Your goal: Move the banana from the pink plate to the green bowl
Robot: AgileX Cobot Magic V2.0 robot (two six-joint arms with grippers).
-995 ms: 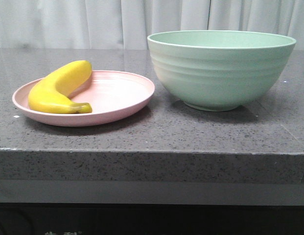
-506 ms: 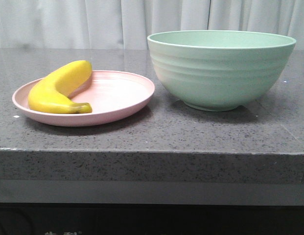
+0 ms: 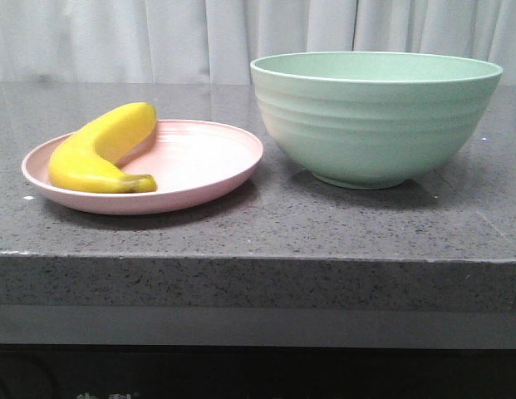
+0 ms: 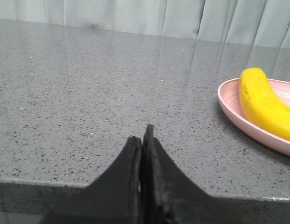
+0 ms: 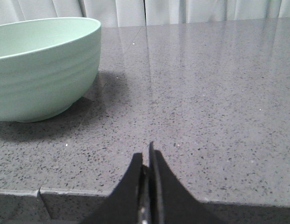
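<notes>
The yellow banana (image 3: 101, 150) lies on the left half of the pink plate (image 3: 208, 162), its stem tip toward the front. The green bowl (image 3: 374, 116) stands upright just right of the plate. In the left wrist view my left gripper (image 4: 142, 137) is shut and empty at the counter's front edge, well left of the plate (image 4: 238, 119) and banana (image 4: 264, 102). In the right wrist view my right gripper (image 5: 147, 154) is shut and empty at the front edge, right of the bowl (image 5: 42, 70). Neither gripper shows in the front view.
The plate and bowl sit on a speckled grey stone counter (image 3: 266, 233) with a thick front edge. A pale curtain (image 3: 199, 37) hangs behind it.
</notes>
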